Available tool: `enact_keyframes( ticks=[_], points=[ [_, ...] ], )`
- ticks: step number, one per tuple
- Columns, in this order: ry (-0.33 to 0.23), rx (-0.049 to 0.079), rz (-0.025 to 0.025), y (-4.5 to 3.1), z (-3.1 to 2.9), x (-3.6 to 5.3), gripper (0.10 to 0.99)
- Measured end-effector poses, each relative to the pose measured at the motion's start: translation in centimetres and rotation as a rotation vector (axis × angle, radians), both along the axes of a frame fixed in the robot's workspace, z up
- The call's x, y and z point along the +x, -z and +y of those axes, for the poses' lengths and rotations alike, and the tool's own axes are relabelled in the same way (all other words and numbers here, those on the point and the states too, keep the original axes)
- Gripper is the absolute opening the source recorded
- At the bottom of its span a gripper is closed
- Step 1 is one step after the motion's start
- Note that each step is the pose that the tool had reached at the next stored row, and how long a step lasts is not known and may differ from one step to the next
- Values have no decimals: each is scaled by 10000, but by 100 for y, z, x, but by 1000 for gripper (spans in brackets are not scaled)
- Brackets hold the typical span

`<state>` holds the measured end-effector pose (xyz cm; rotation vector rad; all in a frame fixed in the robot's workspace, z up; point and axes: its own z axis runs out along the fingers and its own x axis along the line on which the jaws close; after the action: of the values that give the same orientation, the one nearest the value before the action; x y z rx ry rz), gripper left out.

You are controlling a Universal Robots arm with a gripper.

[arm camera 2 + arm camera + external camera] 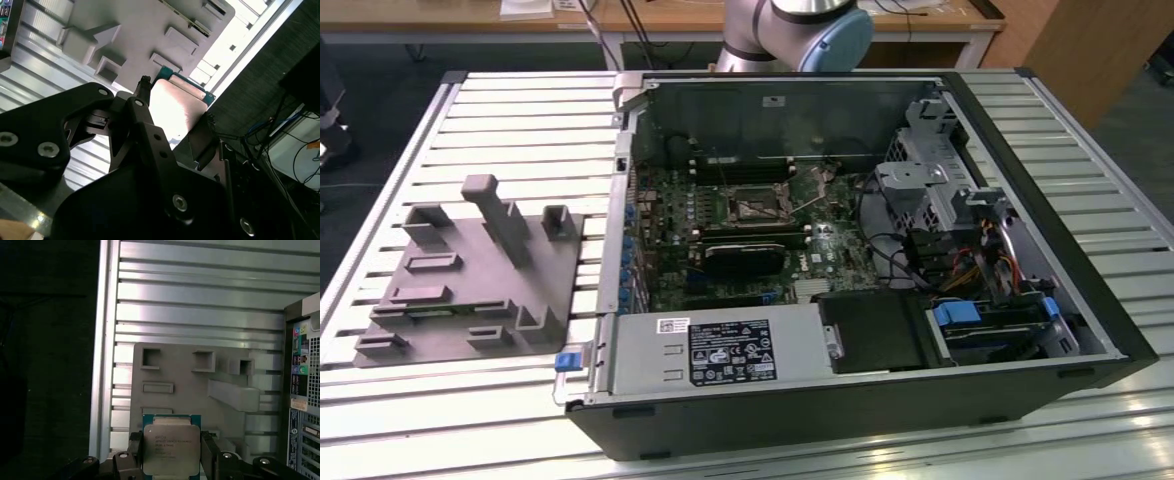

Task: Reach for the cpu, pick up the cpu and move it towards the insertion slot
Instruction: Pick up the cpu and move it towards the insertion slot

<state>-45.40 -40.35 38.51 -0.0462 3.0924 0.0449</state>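
First wrist view: the black fingers pinch the cpu by two opposite edges, its silvery top facing the camera, over the grey fixture block on the slatted counter. In the exterior view, the insertion slot sits on the motherboard inside the open computer case, well apart from that fixture.

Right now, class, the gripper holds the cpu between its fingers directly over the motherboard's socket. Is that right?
Not quite. The gripper does hold the cpu between its fingers, but it is over the grey fixture block instead, beside the computer case. The first wrist view shows this.
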Motion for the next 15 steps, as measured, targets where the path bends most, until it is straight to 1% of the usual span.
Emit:
enact_keyframes(
  ticks=[3, 5, 12, 15],
  points=[
    [0, -1, -15, -57, 0, 0, 545],
    [0, 0, -24, -75, 0, 0, 545],
    [0, -6, -22, -77, 1, 2, 545],
    [0, -6, -22, -77, 0, 23, 545]
  ],
)
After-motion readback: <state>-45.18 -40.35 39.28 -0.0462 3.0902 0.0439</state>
